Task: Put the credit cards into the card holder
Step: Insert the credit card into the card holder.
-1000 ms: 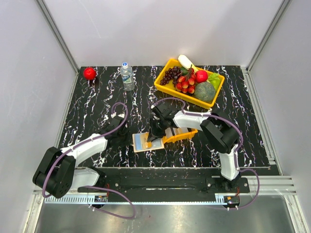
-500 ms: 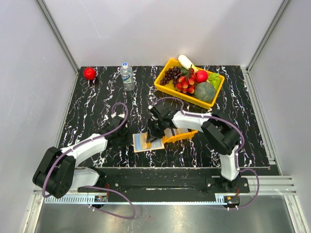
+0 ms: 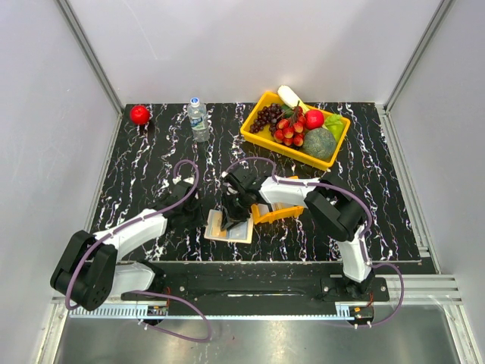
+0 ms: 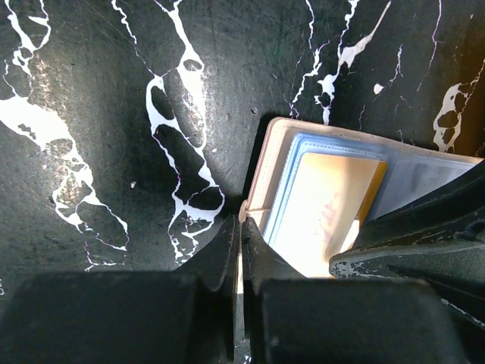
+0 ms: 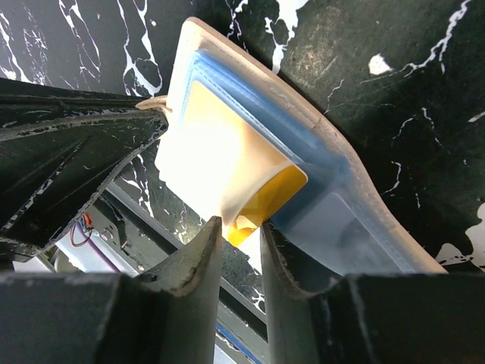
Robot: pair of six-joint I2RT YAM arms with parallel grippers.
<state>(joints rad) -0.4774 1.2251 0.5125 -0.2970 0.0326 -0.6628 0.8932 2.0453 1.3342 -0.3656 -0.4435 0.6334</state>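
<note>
The tan card holder (image 3: pixel 227 227) lies open on the black marble table, its bluish sleeves facing up (image 4: pixel 267 159) (image 5: pixel 261 67). My left gripper (image 3: pixel 203 218) (image 4: pixel 241 221) is shut on the holder's thin left edge. A pale credit card with a yellow underside (image 5: pixel 220 152) (image 4: pixel 326 201) sits partly in a sleeve, and its free end curls up. My right gripper (image 3: pixel 229 214) (image 5: pixel 241 226) stands over the holder with its jaws apart. The card's yellow corner is in the gap between them. Other cards are visible in an orange tray.
A small orange tray (image 3: pixel 279 213) sits just right of the holder, under the right arm. A yellow basket of fruit (image 3: pixel 253 129) stands at the back right, a water bottle (image 3: pixel 198 119) at the back middle and a red apple (image 3: pixel 139 114) at the back left.
My right gripper has moved a little left over the holder and its jaws have widened. The holder has turned slightly and slid toward the near edge. The left gripper stays clamped.
</note>
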